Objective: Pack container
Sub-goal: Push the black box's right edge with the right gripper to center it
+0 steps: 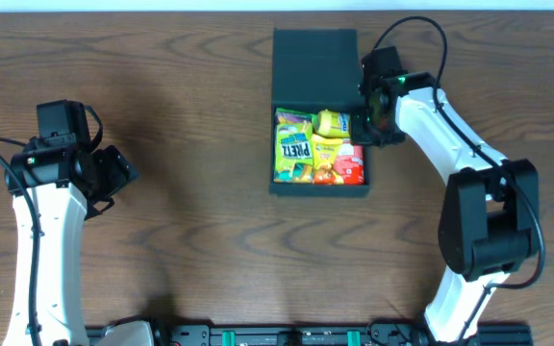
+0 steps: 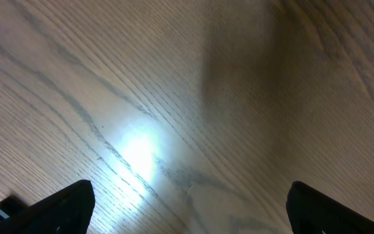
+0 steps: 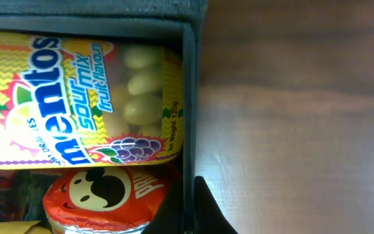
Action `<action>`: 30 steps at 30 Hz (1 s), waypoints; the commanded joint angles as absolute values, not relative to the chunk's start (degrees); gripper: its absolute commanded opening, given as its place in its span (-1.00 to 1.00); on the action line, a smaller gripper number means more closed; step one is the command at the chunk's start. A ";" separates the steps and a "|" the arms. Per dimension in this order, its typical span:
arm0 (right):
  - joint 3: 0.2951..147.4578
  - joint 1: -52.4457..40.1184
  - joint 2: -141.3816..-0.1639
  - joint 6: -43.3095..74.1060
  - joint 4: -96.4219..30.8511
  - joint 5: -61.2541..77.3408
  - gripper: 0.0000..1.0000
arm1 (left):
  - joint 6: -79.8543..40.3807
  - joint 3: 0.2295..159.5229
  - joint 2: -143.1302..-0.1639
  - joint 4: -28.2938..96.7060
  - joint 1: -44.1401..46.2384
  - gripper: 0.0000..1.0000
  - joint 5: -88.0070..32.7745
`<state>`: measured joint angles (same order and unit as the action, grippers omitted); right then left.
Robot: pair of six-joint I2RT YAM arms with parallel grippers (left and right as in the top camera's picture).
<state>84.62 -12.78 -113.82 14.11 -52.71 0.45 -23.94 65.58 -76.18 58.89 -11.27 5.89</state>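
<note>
Several snacks fill the container (image 1: 317, 188), mid-counter toward the far edge, its lid (image 1: 314, 58) open flat. My right gripper (image 1: 378, 108) hugs its right wall; its jaws are shut. My left gripper (image 2: 190, 207) hangs spread by the left edge. I'd drag the box toward the near edge, then fold the lid squarely over the Mentos canister (image 3: 76, 97).

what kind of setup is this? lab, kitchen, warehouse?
Probably a robot-lab test bench: white jointed left arm and right arm mounted at one edge of a brown wood-grain table, with a dark teal-black square box of colourful snack packets staged on it.
</note>
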 commanded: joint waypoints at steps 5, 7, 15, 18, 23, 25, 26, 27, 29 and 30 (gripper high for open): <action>80.07 -17.74 -114.72 13.76 -53.71 1.50 -0.97 | -23.55 65.76 -76.77 59.11 -11.60 0.91 5.50; 77.56 -18.68 -113.69 14.31 -51.24 2.28 -0.97 | -23.55 65.76 -76.77 59.11 -11.60 0.91 5.50; 61.71 -20.01 -104.81 14.11 -43.44 4.54 -0.97 | -23.55 65.76 -76.77 59.11 -11.60 0.91 5.50; 57.08 -20.67 -99.83 15.59 -41.12 5.85 -0.97 | -23.55 65.76 -76.77 59.11 -11.60 0.90 5.50; 54.39 -23.68 -91.59 21.32 -43.86 5.32 -0.97 | -23.55 65.76 -76.77 59.11 -11.60 0.90 5.50; 54.19 -25.23 -89.25 23.35 -44.93 3.36 -0.97 | -23.55 65.76 -76.77 59.11 -11.60 0.90 5.50; 54.19 -26.06 -88.14 24.34 -45.78 1.80 -0.97 | -23.55 65.76 -76.77 59.11 -11.60 0.91 5.50; 54.19 -26.87 -87.18 25.15 -46.74 -0.03 -0.97 | -23.55 65.76 -76.77 59.11 -11.60 0.90 5.50; 54.15 -28.27 -85.78 26.44 -48.36 -2.66 -0.97 | -23.55 65.76 -76.77 59.11 -11.60 0.90 5.50; 54.00 -28.84 -85.19 27.07 -48.82 -3.09 -0.97 | -23.55 65.76 -76.77 59.11 -11.60 0.90 5.50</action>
<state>54.11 -27.18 -87.96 23.24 -47.88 -0.89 -23.94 65.58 -76.20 58.92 -11.27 5.89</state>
